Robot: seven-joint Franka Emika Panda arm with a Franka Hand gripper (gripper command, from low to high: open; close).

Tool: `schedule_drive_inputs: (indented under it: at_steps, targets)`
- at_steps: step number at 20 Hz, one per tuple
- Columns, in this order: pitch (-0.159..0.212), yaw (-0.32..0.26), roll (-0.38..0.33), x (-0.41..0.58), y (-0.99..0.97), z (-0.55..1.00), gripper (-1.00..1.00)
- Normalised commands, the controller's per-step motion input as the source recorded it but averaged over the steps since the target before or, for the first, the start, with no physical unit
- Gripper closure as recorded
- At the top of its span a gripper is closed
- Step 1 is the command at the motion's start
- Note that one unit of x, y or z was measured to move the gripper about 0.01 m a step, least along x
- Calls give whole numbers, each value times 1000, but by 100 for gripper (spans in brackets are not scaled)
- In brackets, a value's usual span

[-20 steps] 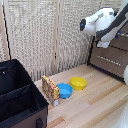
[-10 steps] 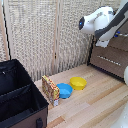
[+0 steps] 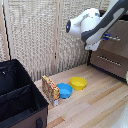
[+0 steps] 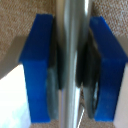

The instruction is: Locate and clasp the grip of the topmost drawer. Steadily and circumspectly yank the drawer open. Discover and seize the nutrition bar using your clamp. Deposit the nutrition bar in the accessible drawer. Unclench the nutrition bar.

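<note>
Arm moved since earlier frames: clamp (image 4: 73, 67) now at topmost drawer (image 3: 116, 36), blue pads (image 4: 39, 70) closed on its silver handle (image 4: 73, 45), placed for pulling. Drawer looks partly open. Nutrition bar (image 3: 50, 90) stands upright beside blue bowl (image 3: 64, 90), yellow bowl (image 3: 78, 83) adjacent.

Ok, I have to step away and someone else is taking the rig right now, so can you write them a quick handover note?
Gripper: blue fingers sit on either side of the silver bar handle of the topmost drawer; they have clamped on it.
Drawer: its front looks partly pulled out from the dresser.
Nutrition bar: standing on the wooden floor beside the blue bowl, untouched; the yellow bowl is next along.
Done: handle reached.
Left: finish pulling the drawer open, pick up the bar, place it inside, release.
</note>
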Motion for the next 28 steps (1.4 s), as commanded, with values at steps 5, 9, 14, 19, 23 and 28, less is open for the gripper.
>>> schedule_drive_inputs:
  at_steps: [5,9,14,19,23,28]
  targets:
    - [25,20,-48,305,698,-177,-100]
    - [14,19,4,266,14,-41,-100]
    - [47,-46,70,341,33,-6,-100]
    - [112,-37,50,230,314,12,-100]
    - [3,-31,0,276,644,281,-100]
    - [0,-76,-1,299,670,465,-100]
